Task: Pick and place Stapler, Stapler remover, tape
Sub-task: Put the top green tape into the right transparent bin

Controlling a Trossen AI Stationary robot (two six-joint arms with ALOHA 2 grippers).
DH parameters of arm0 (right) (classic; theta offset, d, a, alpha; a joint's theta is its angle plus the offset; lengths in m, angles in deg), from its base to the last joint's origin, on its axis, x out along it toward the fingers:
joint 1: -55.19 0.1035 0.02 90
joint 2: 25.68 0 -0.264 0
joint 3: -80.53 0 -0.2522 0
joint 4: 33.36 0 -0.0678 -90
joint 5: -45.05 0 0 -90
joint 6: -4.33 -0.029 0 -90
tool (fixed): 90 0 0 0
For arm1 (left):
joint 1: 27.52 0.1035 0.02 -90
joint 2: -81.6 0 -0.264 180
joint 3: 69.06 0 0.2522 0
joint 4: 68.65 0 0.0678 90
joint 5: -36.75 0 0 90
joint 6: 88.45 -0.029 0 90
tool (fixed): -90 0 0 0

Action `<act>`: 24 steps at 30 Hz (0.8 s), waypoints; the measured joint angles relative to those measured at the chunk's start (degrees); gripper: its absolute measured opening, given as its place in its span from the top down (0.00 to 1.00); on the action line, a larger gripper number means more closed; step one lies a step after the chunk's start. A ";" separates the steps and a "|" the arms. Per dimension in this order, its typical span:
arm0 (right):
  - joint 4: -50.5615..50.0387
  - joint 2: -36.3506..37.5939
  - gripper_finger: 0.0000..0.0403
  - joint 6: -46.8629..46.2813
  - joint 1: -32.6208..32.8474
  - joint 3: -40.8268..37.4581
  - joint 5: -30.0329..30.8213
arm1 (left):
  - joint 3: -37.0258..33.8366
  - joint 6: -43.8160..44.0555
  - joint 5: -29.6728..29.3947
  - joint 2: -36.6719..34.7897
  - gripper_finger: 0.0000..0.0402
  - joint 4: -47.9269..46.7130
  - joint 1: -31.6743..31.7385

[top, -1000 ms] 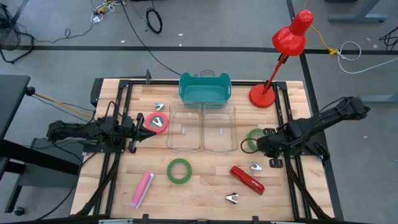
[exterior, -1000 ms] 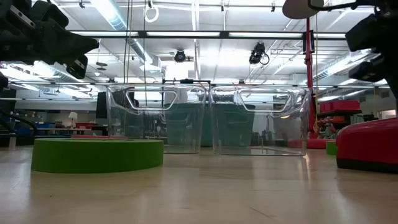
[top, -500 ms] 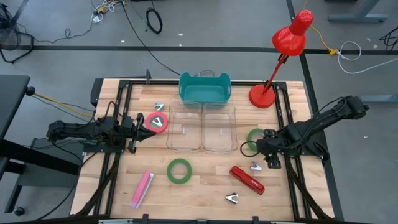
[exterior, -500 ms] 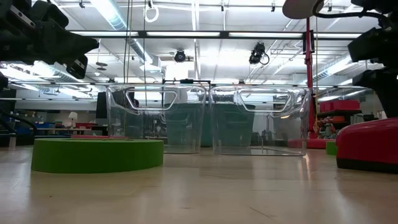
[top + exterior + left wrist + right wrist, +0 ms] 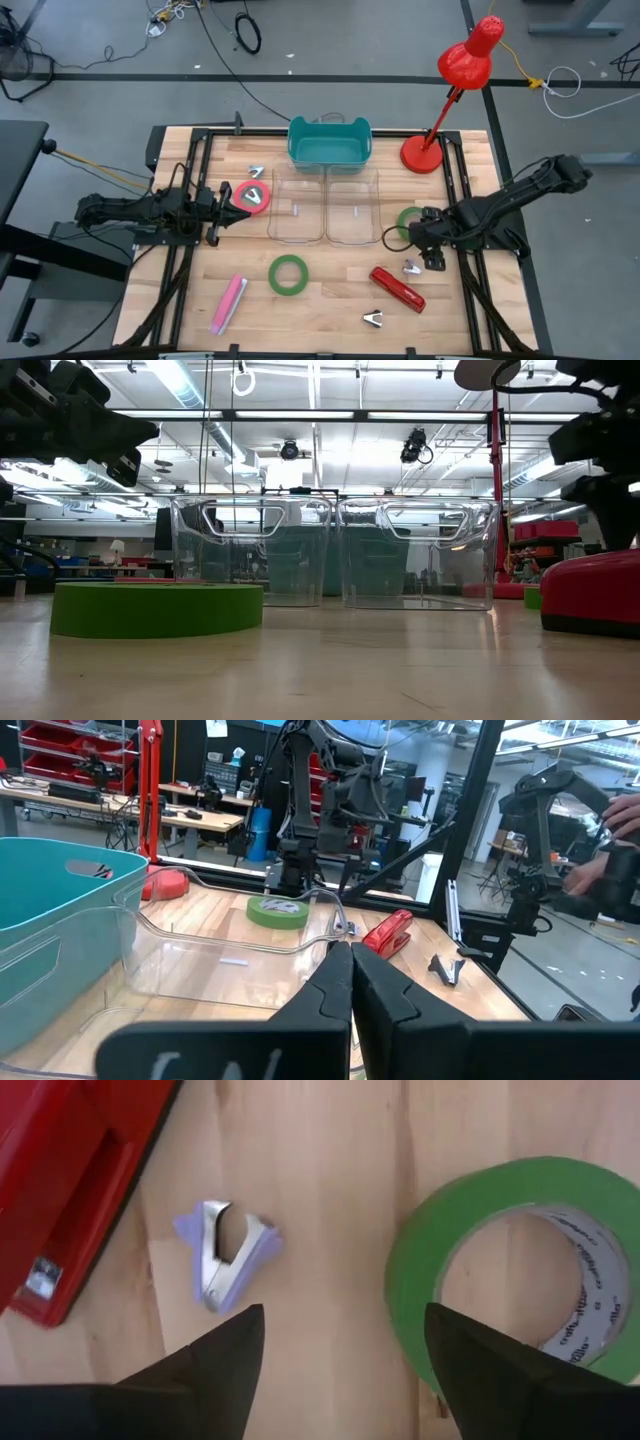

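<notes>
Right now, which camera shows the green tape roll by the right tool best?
The right wrist view: the green tape roll fills it, beside the right tool. The high view shows it small, half hidden; the left wrist view, distant; the low view barely.

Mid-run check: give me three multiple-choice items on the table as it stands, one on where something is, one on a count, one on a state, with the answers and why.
1. Where is the right hand?
A. Over the teal bin
B. Beside the green tape roll by the right clear bin
C. Above the pink stapler

2. How many tape rolls are in the high view?
A. Two
B. Three
C. Four

3. What state are the two clear bins in?
A. Nothing visible inside
B. Holding tape
C. Tipped over

Answers:
1. B: the high view puts it at the green tape roll next to the right clear bin.
2. B: that roll, another green roll in front, and a red roll near the left hand.
3. A: the left clear bin and the right one stand upright, showing only bare plastic.
</notes>
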 joint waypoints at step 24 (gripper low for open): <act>5.16 -1.47 0.32 -6.92 -2.95 -3.00 7.35 | 0.01 -0.01 -0.02 0.00 0.99 0.01 0.00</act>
